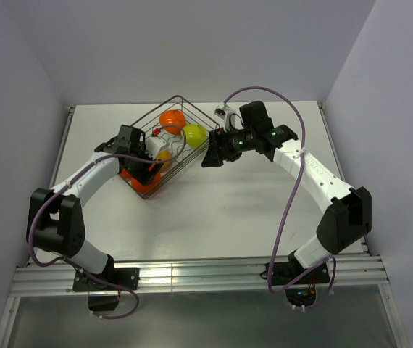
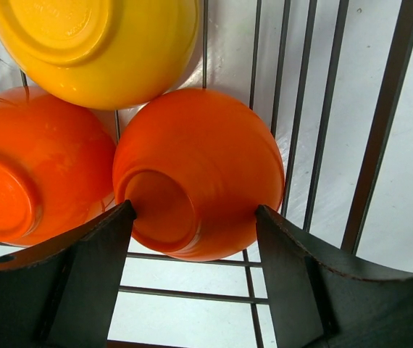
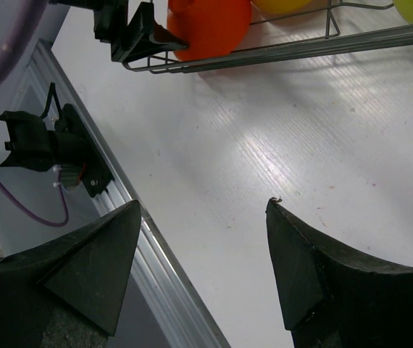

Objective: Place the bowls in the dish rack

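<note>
Two arms over a white surface (image 1: pixel 250 210), shown from above and from each wrist. At the far left-centre of the surface, the dish rack (image 1: pixel 185 161), set cornerwise, with bowls inside it. At its far end, an orange bowl (image 1: pixel 172 119); just beside that, against the right-hand rim, a lime green bowl (image 1: pixel 194 134); nearer the middle, a yellow-orange bowl (image 1: pixel 164 154); at the near corner, more orange partly hidden under the left arm.

Inside the near end of the rack, the left tool (image 2: pixel 194 210), fingers (image 2: pixel 83 283) spread, one tip on either side of the foot of a red-orange bowl (image 2: pixel 206 159). That bowl on the rack wires, base turned towards the wrist camera. Touching it on the left of that view, a second red-orange bowl (image 2: pixel 32 174); above both and touching them, the yellow-orange bowl, base likewise towards the camera.

Just outside the rack's right side, the right tool (image 3: pixel 203 206), well above the bare surface, fingers (image 3: pixel 315 275) spread wide and holding nothing. Along the top edge of the right wrist view, the rack's lower wires, one red-orange bowl and the left tool behind them
</note>
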`<move>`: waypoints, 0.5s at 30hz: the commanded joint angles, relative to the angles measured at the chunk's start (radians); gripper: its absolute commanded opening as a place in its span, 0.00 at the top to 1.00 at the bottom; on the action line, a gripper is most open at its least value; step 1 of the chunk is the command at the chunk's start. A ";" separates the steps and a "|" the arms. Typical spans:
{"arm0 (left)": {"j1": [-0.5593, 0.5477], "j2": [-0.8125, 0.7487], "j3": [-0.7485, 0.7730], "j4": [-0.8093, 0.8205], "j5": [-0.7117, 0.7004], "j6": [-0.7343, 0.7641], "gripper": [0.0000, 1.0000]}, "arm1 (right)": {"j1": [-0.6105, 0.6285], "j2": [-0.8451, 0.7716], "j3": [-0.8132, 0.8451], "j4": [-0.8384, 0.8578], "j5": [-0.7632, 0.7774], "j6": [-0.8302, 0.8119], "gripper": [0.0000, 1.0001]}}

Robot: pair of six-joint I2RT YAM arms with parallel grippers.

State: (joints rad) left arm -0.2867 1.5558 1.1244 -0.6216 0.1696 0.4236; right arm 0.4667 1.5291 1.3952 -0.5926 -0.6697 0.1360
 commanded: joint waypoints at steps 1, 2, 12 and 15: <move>-0.032 0.004 -0.048 0.000 -0.004 -0.011 0.26 | -0.005 0.002 0.027 0.008 -0.007 -0.010 0.23; -0.035 0.004 -0.049 0.000 -0.005 -0.013 0.26 | -0.005 0.000 0.027 0.007 -0.007 -0.012 0.23; -0.075 -0.020 -0.068 0.014 -0.035 -0.020 0.26 | -0.005 -0.006 0.024 0.005 -0.004 -0.015 0.23; -0.075 -0.033 -0.045 0.008 -0.027 -0.028 0.26 | -0.005 -0.009 0.022 0.005 -0.007 -0.016 0.24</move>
State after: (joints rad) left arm -0.3439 1.5333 1.0878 -0.5816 0.1070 0.4232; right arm 0.4667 1.5291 1.3952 -0.5926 -0.6697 0.1356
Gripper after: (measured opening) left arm 0.737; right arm 0.765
